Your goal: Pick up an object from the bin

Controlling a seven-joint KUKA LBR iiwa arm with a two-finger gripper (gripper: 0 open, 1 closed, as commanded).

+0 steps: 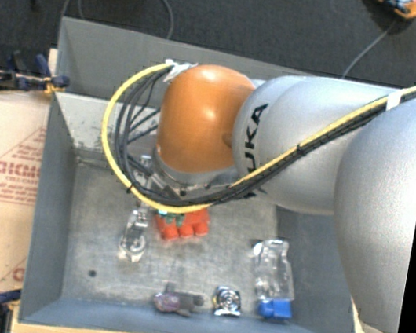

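A silvery part of my gripper (132,244) reaches down to the bin floor left of centre, below the arm's wrist. Just to its right lies a red-orange blocky thing (181,226) with green bits on its top edge, partly hidden under the wrist. Whether the gripper touches or holds it cannot be told. Along the front wall lie a small purple-grey thing (176,301) and a small shiny metal piece (226,301).
A clear plastic thing (271,270) with a blue block (274,308) at its near end lies at the front right. The arm and its orange cover hang over the back and right of the bin. Bare floor shows at the front left.
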